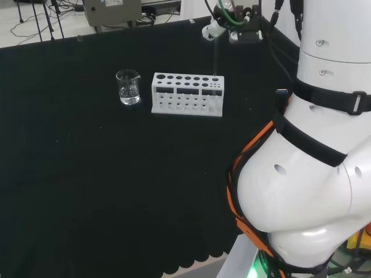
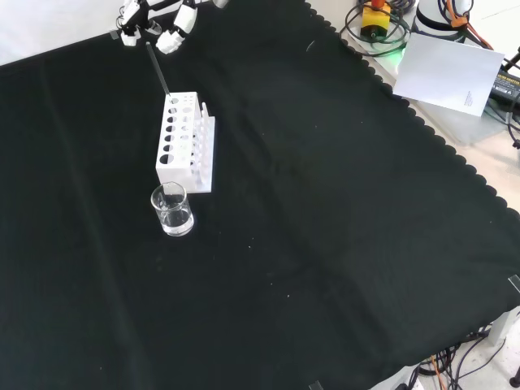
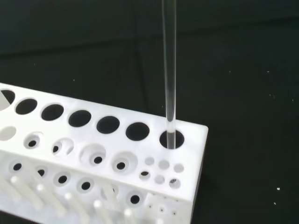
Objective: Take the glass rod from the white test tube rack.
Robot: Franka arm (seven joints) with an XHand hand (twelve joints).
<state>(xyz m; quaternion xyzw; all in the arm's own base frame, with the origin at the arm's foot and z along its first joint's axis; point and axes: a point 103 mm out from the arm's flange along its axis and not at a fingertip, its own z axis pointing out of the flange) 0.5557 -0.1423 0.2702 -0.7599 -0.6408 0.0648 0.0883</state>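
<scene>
the hand [image 1: 232, 26] pinches the top of the glass rod [image 3: 168, 70], which stands in the far-right end hole of the white test tube rack [image 1: 187, 94] in the head view; lift straight up, avoiding the hole's rim.

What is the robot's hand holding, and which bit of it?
The hand pinches the glass rod at its top end; the rod's lower end sits in an end hole of the white rack.

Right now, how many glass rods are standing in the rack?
1. The single glass rod stands in the end hole of the white test tube rack, the end nearest the hand; the other holes visible look empty.
</scene>
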